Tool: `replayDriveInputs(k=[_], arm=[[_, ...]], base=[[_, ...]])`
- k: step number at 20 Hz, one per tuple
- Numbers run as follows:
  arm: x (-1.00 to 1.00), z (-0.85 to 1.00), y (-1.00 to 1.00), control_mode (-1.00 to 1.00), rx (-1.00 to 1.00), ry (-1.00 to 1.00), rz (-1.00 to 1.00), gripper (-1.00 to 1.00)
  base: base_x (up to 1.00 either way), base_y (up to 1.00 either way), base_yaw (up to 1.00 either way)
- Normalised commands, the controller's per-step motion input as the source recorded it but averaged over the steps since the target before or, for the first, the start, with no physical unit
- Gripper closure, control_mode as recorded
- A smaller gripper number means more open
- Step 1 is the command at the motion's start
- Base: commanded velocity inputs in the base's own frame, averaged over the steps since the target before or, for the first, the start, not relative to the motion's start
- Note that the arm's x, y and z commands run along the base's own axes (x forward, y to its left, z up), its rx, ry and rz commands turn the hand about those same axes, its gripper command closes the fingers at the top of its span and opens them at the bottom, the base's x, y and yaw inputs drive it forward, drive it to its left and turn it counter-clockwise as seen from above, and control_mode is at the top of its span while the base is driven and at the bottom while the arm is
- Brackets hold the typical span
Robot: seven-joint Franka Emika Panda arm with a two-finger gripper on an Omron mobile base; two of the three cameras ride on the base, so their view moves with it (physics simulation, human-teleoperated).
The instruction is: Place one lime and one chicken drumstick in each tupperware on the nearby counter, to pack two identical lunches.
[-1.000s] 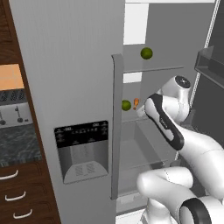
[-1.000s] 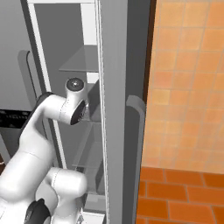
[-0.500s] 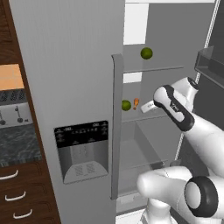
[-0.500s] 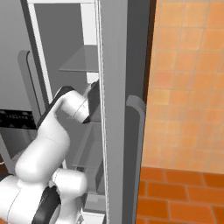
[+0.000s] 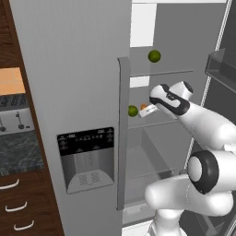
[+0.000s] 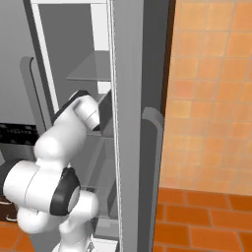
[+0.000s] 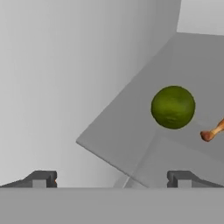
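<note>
Your arm has swung further into the open fridge (image 5: 184,152) vs a sec ago; gripper (image 7: 112,179) now faces the mid shelf (image 5: 159,123), jaws spread wide, nothing held. Lime (image 7: 173,107) sits ahead at 3 o'clock in hand view, drumstick (image 7: 213,131) just beside it. Second lime (image 5: 154,56) on upper shelf. Counter (image 5: 18,152) off left.

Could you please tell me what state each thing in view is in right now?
Gripper: open, holding nothing, aimed at the shelf lime.
Fridge right door: swung open.
Fridge left door: closed.
Lower lime: resting on a fridge shelf, untouched.
Upper lime: resting on the shelf above.
Chicken drumstick: lying on the shelf beside the lower lime.
Toaster: on the counter, slots empty.
</note>
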Motion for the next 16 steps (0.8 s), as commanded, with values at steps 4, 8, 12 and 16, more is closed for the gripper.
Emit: replayDriveInputs(k=[4,8,12,16], arm=[[0.32,-0.01,0.04,-1.0,-0.08,0.0,0.0,-1.0],[0.38,-0.16,0.0,-1.0,-0.06,0.0,0.0,-1.0],[0.44,-0.32,0.0,-1.0,-0.02,0.0,0.0,-1.0],[0.57,-0.31,0.0,-1.0,0.0,0.0,0.0,-1.0]], base=[[0.0,0.0,0.0],[0.0,0.0,0.0],[0.0,0.0,0.0],[0.0,0.0,0.0]])
